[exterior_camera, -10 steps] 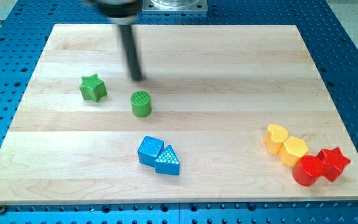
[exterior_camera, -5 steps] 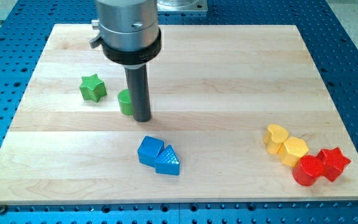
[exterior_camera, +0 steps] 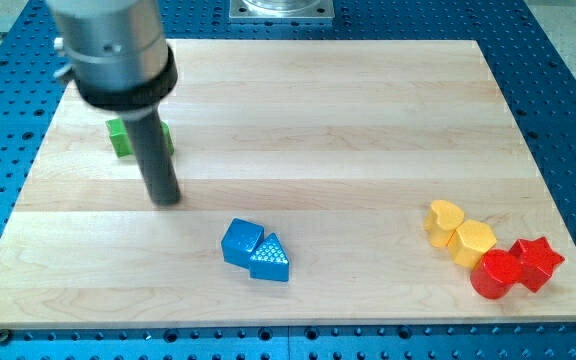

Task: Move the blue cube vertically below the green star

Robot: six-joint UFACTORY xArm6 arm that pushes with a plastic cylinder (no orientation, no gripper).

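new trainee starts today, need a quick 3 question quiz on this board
1. True or false: the blue cube touches the blue triangle.
2. My tip sits where relative to the blue cube? A) upper left B) lower right C) directly on it
3. Fill in: the rod partly hides a ____ block near the view's top left.

Key: 1 true; 2 A; 3 green

The rod covers most of the green cylinder [exterior_camera: 120,138], so only a bit of green pokes out on the right side and I can't really make out its shape. The arm's grey housing [exterior_camera: 113,45] is cut off by the top edge. The green cylinder is barely visible.
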